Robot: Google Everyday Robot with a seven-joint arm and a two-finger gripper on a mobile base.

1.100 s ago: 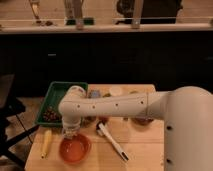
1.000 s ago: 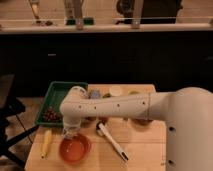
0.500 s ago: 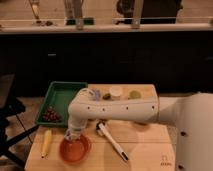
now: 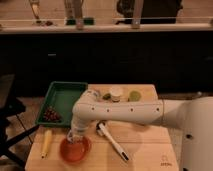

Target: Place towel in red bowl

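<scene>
The red bowl (image 4: 75,149) sits at the front left of the wooden table (image 4: 145,150). My gripper (image 4: 75,136) hangs at the end of the white arm (image 4: 120,112), right over the bowl's far rim and reaching down into it. A pale patch shows at the gripper's tip, just above the bowl. I cannot tell whether it is the towel. No towel shows anywhere else on the table.
A green tray (image 4: 65,95) at the back left holds dark red grapes (image 4: 50,115). A yellow corn cob (image 4: 46,142) lies left of the bowl. A white and black utensil (image 4: 112,142) lies to the bowl's right. A white cup (image 4: 116,93) and a green fruit (image 4: 135,95) stand at the back.
The arm has barely moved, and the gripper still sits over the red bowl. The cup and green fruit at the back are still in view.
</scene>
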